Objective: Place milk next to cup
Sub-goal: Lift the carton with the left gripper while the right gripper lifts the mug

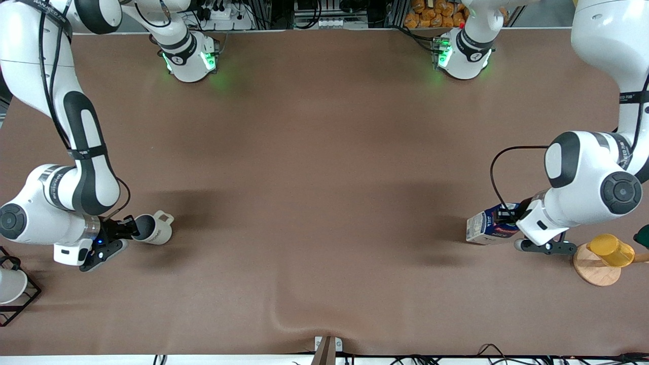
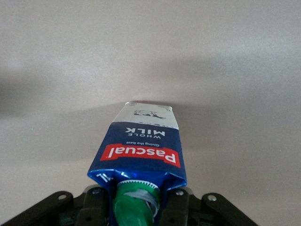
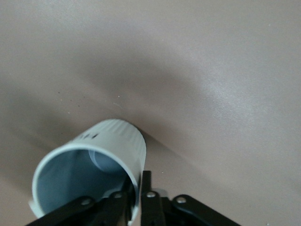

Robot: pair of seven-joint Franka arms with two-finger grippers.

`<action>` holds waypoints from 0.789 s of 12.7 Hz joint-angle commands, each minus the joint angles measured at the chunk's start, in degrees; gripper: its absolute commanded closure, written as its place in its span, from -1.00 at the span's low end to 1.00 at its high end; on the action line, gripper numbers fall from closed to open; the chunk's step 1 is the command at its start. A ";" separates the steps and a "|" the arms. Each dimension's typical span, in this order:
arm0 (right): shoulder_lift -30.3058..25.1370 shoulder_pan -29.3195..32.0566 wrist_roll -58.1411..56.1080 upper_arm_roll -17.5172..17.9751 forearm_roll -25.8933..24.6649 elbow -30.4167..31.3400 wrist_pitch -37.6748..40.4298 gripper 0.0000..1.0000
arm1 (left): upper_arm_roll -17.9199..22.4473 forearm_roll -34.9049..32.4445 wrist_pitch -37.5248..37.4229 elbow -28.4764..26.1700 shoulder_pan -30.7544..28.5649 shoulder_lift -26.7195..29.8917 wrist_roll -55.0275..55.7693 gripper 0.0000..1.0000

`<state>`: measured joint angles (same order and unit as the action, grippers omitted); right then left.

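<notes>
Front view
Left gripper (image 1: 508, 216): at the left arm's end of the table, clenched on the top of the milk (image 1: 491, 224).
Milk: a blue carton with a white lower part, hanging about upright under the gripper.
Yellow cup (image 1: 611, 250): on a wooden mug stand with a round base, just beside the left gripper, toward the table's end and nearer the camera.
Right gripper (image 1: 130, 229): at the right arm's end of the table, fingers pinching the rim of the cup (image 1: 153, 228).
Cup: an off-white mug, about upright, its handle on the side farther from the camera.
Milk and cup: well apart, each in its own gripper, with bare brown table (image 1: 324, 177) between them.
Wire rack (image 1: 20, 295): black, holding a white cup (image 1: 10, 285), at the table's edge past the right gripper and nearer the camera.

Left wrist view
Milk (image 2: 141, 153): held by its gabled top, the green cap (image 2: 135, 207) between the fingers (image 2: 173, 207); red band, then the white base pointing away from the gripper.

Right wrist view
Cup (image 3: 94, 172): mouth turned toward the camera, grey inside showing.
Fingers (image 3: 147, 200): one outside the wall and one inside, closed on the rim.
</notes>
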<state>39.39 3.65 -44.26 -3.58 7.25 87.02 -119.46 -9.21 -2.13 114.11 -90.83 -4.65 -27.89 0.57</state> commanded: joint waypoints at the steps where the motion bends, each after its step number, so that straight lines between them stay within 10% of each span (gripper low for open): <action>1: -0.55 -0.13 -0.56 0.15 0.84 0.52 0.28 1.00 | -0.11 -0.33 -4.58 -0.14 -0.18 3.09 0.92 0.21; 10: -3.53 -3.82 -5.22 0.06 -6.26 -4.49 0.37 1.00 | -0.81 -0.16 -10.31 -0.14 -0.01 7.67 3.73 0.21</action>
<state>37.50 0.87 -48.82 -3.46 4.35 82.59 -119.80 -9.68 -2.13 105.66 -90.38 -4.54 -22.26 2.97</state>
